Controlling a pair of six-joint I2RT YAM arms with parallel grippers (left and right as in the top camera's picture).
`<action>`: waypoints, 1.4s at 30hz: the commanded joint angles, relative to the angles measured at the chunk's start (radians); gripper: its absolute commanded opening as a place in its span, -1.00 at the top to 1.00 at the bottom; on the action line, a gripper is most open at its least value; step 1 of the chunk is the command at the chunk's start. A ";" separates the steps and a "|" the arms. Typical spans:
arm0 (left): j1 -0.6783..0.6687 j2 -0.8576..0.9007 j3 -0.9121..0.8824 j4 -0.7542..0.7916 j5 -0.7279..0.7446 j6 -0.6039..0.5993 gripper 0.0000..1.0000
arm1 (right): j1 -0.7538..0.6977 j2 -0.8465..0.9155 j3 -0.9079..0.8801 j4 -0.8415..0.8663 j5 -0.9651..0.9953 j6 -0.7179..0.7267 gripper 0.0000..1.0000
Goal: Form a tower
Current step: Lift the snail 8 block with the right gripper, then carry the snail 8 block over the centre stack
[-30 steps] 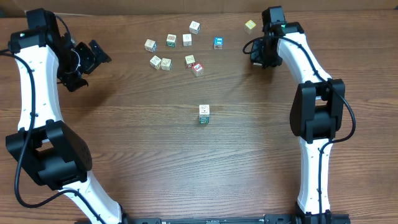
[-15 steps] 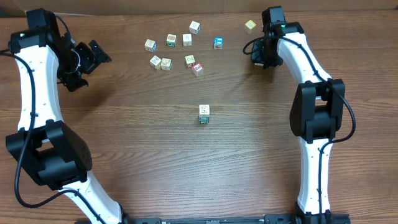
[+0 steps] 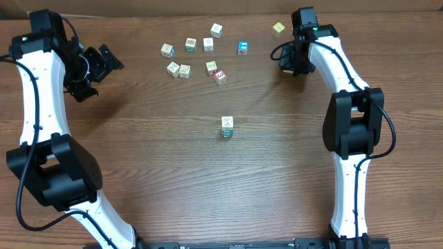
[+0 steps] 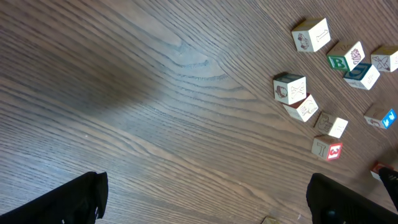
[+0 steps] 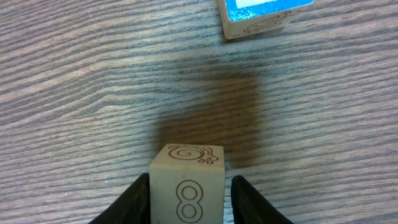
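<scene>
The tower [image 3: 227,126] is a short narrow stack of pale cubes with green at its foot, standing alone mid-table. My right gripper [image 3: 286,61] is at the back right, far from it. In the right wrist view this gripper [image 5: 189,194] is closing on a pale cube [image 5: 186,165] printed with a brown 8 and a snail, still resting on the wood. My left gripper [image 3: 105,62] hovers at the far left. In the left wrist view its jaws [image 4: 211,205] stand wide open over bare wood.
Several loose cubes [image 3: 190,45] lie scattered at the back of the table, among them a red one [image 3: 220,76] and a blue one [image 3: 242,48]. The blue cube [image 5: 264,15] lies just ahead of my right fingers. One yellowish cube [image 3: 278,28] sits by the back edge.
</scene>
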 commanded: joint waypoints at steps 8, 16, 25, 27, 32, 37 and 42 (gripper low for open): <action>-0.006 -0.004 0.014 0.001 0.008 0.018 -0.99 | 0.024 -0.057 0.023 -0.011 0.087 -0.001 0.25; -0.006 -0.004 0.014 0.001 0.008 0.018 -0.99 | 0.081 -0.057 0.023 -0.058 0.104 -0.002 0.40; -0.006 -0.004 0.014 0.001 0.008 0.018 -0.99 | 0.192 -0.057 0.023 -0.249 0.092 -0.001 0.42; -0.006 -0.004 0.014 0.001 0.008 0.018 -0.99 | 0.227 -0.057 0.023 -0.317 0.089 -0.001 0.42; -0.006 -0.004 0.014 0.001 0.007 0.018 -0.99 | 0.289 -0.057 0.023 -0.409 0.021 0.000 0.40; -0.006 -0.004 0.014 0.001 0.008 0.018 -0.99 | 0.309 -0.057 0.023 -0.380 0.021 0.000 0.33; -0.006 -0.004 0.014 0.001 0.008 0.018 -0.99 | 0.302 -0.061 0.023 -0.378 0.021 0.000 0.24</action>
